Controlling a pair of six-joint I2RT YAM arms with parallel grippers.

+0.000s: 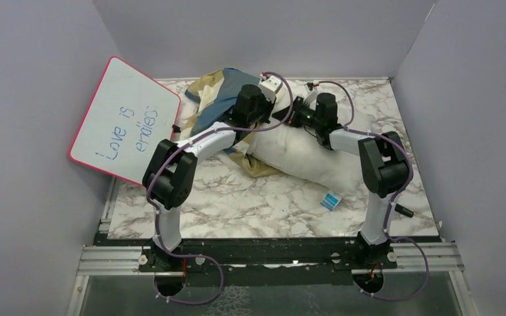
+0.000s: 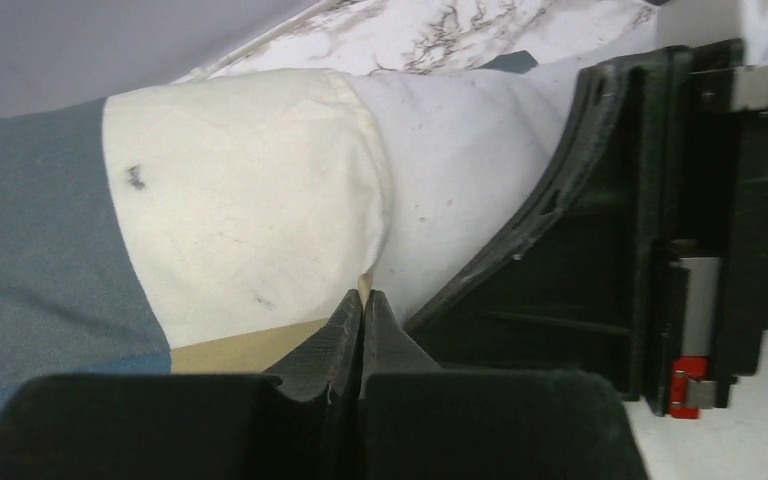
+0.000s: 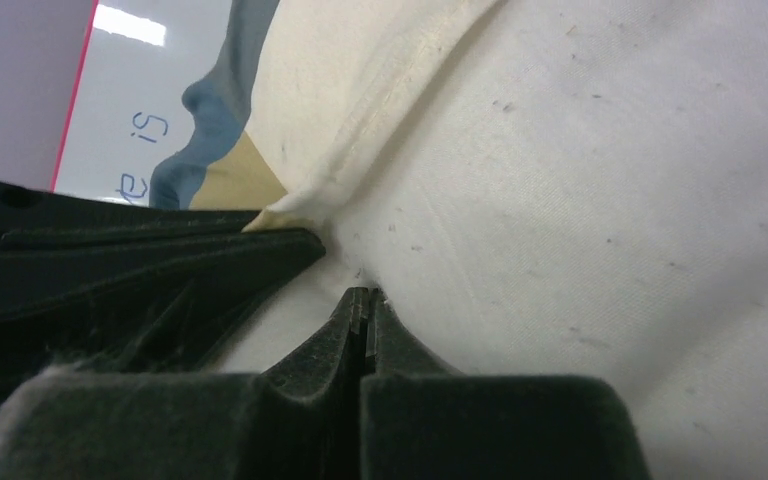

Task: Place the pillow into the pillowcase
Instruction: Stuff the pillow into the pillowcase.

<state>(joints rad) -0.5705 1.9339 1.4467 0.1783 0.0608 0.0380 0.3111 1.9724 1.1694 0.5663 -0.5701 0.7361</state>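
Note:
The white pillow (image 1: 316,161) lies across the middle right of the marble table. Its far left end sits inside the mouth of the blue, tan and cream pillowcase (image 1: 214,99), which is bunched at the back left. My left gripper (image 2: 363,297) is shut on the pillowcase hem (image 2: 240,200), and a tan sliver of it shows between the tips. My right gripper (image 3: 367,295) is shut, its tips pressed against the pillow (image 3: 580,250) just below that hem (image 3: 340,100). Whether it pinches any fabric does not show. From above, both grippers (image 1: 271,120) (image 1: 288,118) meet at the mouth.
A pink-rimmed whiteboard (image 1: 125,122) leans against the left wall, close to the pillowcase. A small blue and white item (image 1: 331,200) lies on the table (image 1: 250,204) in front of the pillow. A black object (image 1: 403,210) sits near the right arm's base. Walls close three sides.

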